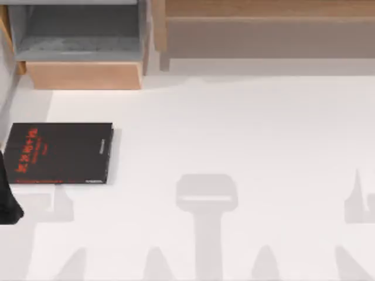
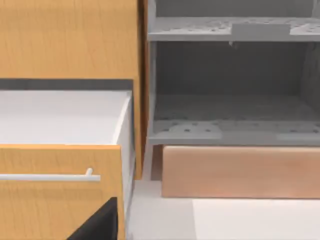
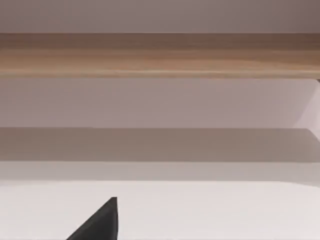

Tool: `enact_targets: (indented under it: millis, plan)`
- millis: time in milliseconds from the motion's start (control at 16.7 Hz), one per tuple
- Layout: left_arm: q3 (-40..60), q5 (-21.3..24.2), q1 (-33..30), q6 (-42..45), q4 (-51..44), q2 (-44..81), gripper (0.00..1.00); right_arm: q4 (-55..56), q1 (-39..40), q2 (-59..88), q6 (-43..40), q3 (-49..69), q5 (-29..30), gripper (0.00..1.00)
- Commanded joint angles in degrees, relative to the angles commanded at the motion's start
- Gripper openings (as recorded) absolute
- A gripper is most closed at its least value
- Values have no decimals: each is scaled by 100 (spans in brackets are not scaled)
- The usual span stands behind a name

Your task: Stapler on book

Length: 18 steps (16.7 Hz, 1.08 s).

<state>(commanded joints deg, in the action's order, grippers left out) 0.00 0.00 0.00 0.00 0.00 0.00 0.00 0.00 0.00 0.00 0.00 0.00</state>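
The black book, with red lettering and a red edge line, lies flat on the white table at its left side. The stapler is out of view. My left arm is a dark shape at the table's left edge, just in front of the book's near left corner. A black tip of my left gripper points toward a wooden drawer front. A black tip of my right gripper hangs over bare white table, facing a wooden ledge.
A wooden cabinet has an open drawer with a white inside and a pale handle. A grey shelf unit on a wooden base stands at the back left. A long wooden ledge runs along the back right.
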Motion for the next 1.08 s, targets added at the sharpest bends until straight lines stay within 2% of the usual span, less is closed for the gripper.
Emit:
enact_targets:
  millis: [240, 480, 720, 1080]
  plan:
    - [163, 2, 18, 11, -100, 163, 100, 0, 0, 0, 0, 0, 0, 100]
    - [1205, 13, 141, 74, -708, 1200, 100, 0, 0, 0, 0, 0, 0, 100]
    - [3026, 28, 370, 176, -1736, 3034, 100, 0, 0, 0, 0, 0, 0, 100]
    - [6558, 50, 858, 363, -3731, 6647, 100, 0, 0, 0, 0, 0, 0, 100]
